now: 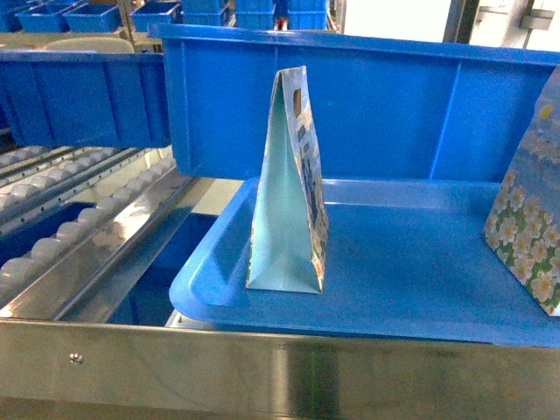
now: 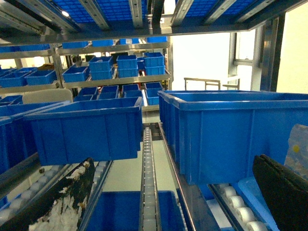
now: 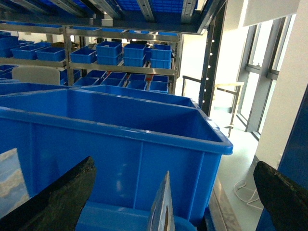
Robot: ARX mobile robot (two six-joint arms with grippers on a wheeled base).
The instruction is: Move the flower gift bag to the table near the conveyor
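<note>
**A:** What's the biggest thing in front of you?

**B:** The rack point(image 1: 79, 219), with sloping lanes of white rollers between shiny rails on your left and a steel front rail across the bottom of the head view. Large blue bins point(image 1: 367, 105) sit on it, one directly behind the tray, and more are stacked on shelves further back.

**A:** And the tray?

**B:** A blue tray point(image 1: 411, 280) rests just behind the front rail, right of the roller lanes. You have two bags on it.

**A:** Where's the flower gift bag?

**B:** The flower gift bag point(image 1: 529, 219) stands at the right edge of the tray, cut off by the frame, white blossoms on green and blue. A second paper bag point(image 1: 289, 192) stands upright near the tray's left side, its pale narrow side toward you, well apart from the flowered one.

**A:** Your fingers?

**B:** Left fingers point(image 2: 62, 202) and right fingers point(image 3: 57, 197) are both spread wide, holding nothing. The flower gift bag's top edge shows between the right pair, low in that wrist view.
</note>
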